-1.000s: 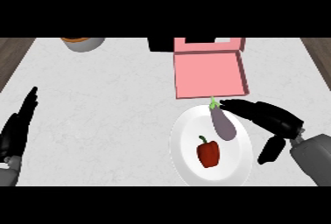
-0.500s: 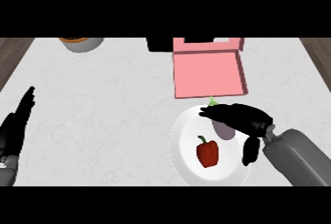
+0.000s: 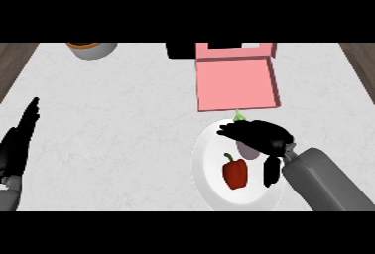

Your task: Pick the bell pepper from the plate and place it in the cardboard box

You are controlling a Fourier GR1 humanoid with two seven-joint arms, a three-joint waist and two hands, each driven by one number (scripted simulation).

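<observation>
Right hand (image 3: 256, 133) hovers over the white round plate (image 3: 207, 166), fingers spread, thumb apart, gripping nothing. It sits above the purple aubergine (image 3: 250, 150), which isn't the target. The red bell pepper (image 3: 234, 172) lies on the plate just left of the thumb, untouched.

My read: approach step, grasp not yet made. To do it well I'd shift the hand back twd the robot & left so the pepper sits btwn thumb and fingers, then close, w/o nudging the aubergine.

The pink square box (image 3: 236, 82) is just beyond the plate, open. Left hand (image 3: 18, 144) rests straight-fingered at the left edge of the pale marbled worktop (image 3: 117, 109).

Count: 1 pepper, 1 aubergine, 1 plate, 1 box, 1 grey bowl (image 3: 93, 49) at the far corner, 2 hands.
</observation>
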